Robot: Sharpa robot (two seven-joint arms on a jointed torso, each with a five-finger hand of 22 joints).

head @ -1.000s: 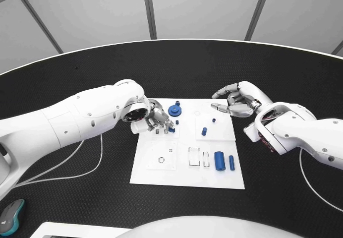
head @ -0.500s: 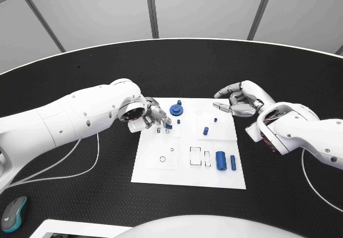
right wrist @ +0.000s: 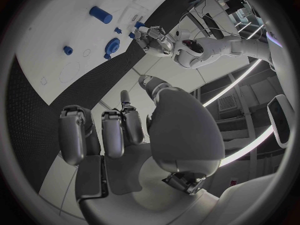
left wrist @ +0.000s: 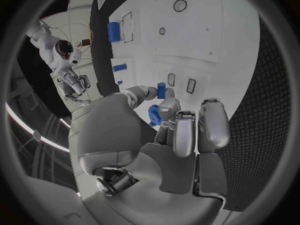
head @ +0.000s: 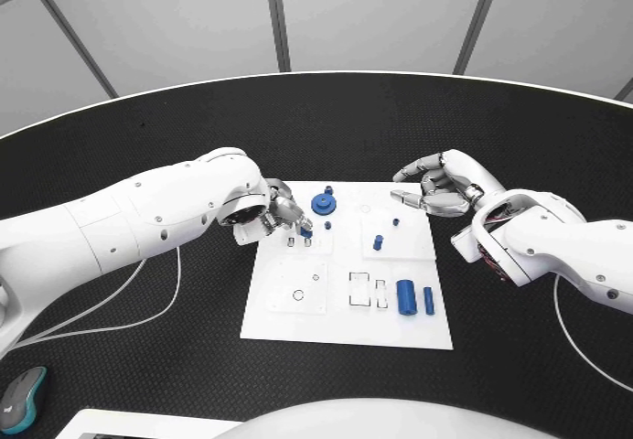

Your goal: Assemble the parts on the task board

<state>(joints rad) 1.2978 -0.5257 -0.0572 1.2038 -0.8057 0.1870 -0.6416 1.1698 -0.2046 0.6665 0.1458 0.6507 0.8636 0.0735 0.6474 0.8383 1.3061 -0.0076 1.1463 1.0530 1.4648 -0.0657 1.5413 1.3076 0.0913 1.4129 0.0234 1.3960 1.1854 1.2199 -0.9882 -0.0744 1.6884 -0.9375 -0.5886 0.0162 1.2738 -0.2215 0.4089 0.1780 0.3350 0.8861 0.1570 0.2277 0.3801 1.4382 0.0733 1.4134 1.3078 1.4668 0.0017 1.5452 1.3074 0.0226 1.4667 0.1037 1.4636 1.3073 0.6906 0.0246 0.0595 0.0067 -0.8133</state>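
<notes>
On the task board (head: 346, 322), far end, the left robot hand (head: 284, 218) pinches a small blue part (head: 305, 232) above its slot; two blue cylinders (head: 413, 298) lie loose nearer; the right robot hand (head: 442, 187) hovers, fingers curled and holding nothing.

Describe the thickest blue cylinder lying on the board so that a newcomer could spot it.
Start at the white task board mid-table and go to its near right part. Two blue cylinders lie there side by side; the thick cylinder is the left one, stouter than its thin neighbour.
</notes>
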